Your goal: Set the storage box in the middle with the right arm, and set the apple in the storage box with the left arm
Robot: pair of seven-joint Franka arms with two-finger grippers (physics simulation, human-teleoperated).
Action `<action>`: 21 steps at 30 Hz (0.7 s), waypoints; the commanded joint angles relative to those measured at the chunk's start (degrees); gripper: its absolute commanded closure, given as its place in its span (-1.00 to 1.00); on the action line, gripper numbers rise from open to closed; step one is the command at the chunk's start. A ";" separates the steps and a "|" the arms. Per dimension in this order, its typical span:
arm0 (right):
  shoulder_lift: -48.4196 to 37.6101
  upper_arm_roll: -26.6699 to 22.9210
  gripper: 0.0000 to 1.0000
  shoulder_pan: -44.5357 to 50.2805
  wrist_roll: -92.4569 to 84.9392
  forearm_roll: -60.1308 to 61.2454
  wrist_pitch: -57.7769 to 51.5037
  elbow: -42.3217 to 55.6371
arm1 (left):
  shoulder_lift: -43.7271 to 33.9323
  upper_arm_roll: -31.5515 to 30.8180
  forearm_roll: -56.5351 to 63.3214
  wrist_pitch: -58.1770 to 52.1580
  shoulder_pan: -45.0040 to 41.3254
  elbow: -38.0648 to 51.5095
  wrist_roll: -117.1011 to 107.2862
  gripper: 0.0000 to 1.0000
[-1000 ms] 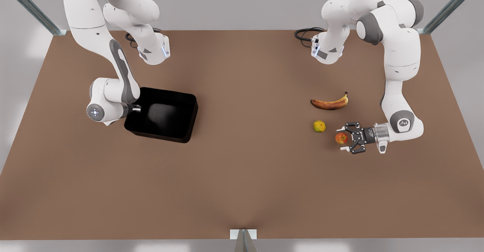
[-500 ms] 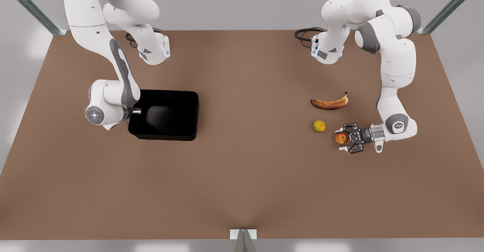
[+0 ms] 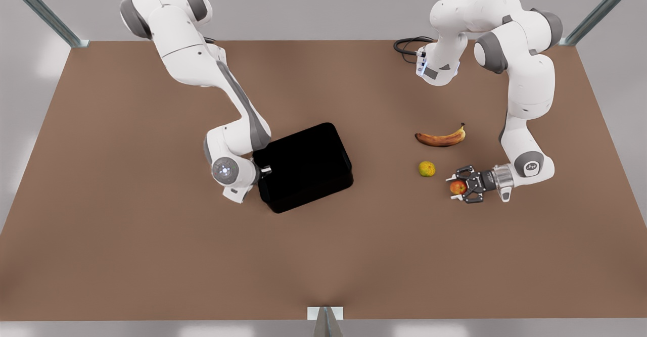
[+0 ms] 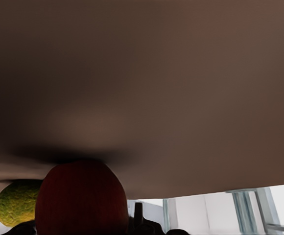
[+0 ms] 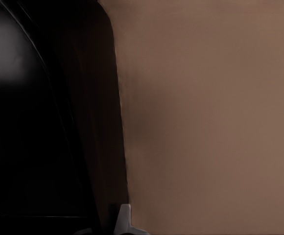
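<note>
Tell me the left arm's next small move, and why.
Probably lift. The left pincer brackets the apple on the table, beside the yellow-green fruit, while the right pincer holds the storage box near the middle.

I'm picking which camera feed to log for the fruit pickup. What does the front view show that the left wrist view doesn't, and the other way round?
Front view alone: the storage box near mid-table with the right gripper at its wall, the banana, both arms, and the left gripper with a finger on each side of the apple.
Left wrist view alone: the apple close up from the gripper's side, with grey framing beyond the table edge.
Both: the apple, the yellow-green fruit beside it, and the brown table.
</note>
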 commanded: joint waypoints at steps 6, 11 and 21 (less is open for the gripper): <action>5.90 1.14 -1.00 0.91 -0.53 4.96 0.30 6.62 | 0.20 0.18 -0.38 0.00 0.35 -0.09 -0.63 -0.78; 5.82 1.05 -1.00 0.91 -0.71 5.05 0.21 6.62 | 0.55 0.18 -1.34 0.09 0.35 -0.79 -0.81 -0.54; -9.73 -8.52 -1.00 -6.55 -1.32 1.72 -24.12 8.91 | 0.11 0.35 -1.34 -0.44 0.35 -1.32 -2.48 -0.22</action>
